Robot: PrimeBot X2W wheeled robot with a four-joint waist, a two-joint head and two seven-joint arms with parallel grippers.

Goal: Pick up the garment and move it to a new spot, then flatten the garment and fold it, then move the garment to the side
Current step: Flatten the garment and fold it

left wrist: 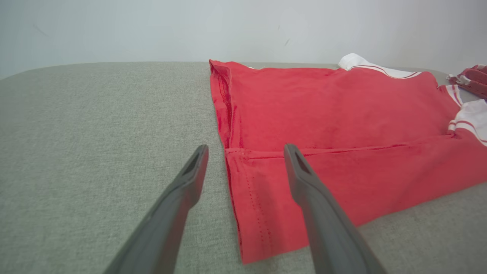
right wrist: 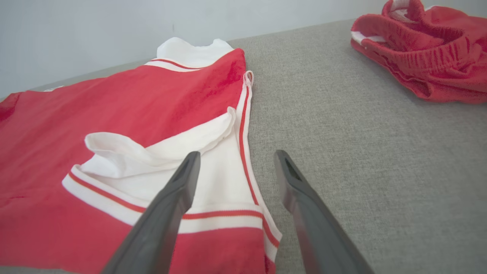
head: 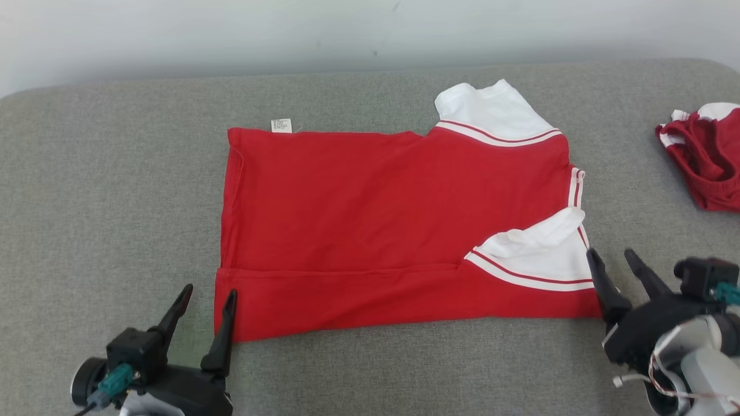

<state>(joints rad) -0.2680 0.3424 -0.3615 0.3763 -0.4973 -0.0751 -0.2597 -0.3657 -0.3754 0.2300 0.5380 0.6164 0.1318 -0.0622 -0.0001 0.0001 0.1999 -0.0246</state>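
The red jersey (head: pixel 393 219) lies spread across the middle of the grey fabric-covered tabletop (head: pixel 115 173), its hem to the left and its white, stripe-trimmed shoulders to the right. It looks flat and smooth over most of its body, so the placing and flattening steps appear done. Folding seems to have begun: a long band (head: pixel 347 300) along the near edge is turned up over the body, its edge running as a straight line from the left hem to the near sleeve (head: pixel 537 254), which is doubled over with a loose white flap on top. The far side looks unfolded. The far sleeve (head: pixel 491 110) sticks out beyond the body, and a small white care label (head: pixel 281 125) pokes out at the far-left corner. By my reading, the far edge has yet to be folded in, a crosswise fold probably follows, and the move to the side is not yet done. The left gripper (head: pixel 209 292) sits at the near-left corner with its fingers spread wide across the hem edge, one over red cloth and one over bare tabletop, holding nothing. The right gripper (head: pixel 610 253) sits at the near-right corner, its fingers likewise wide and empty across the sleeve's edge. Whether either touches the cloth I cannot tell. Well apart, at the far right, lies a crumpled pair of red shorts (head: pixel 708 162).
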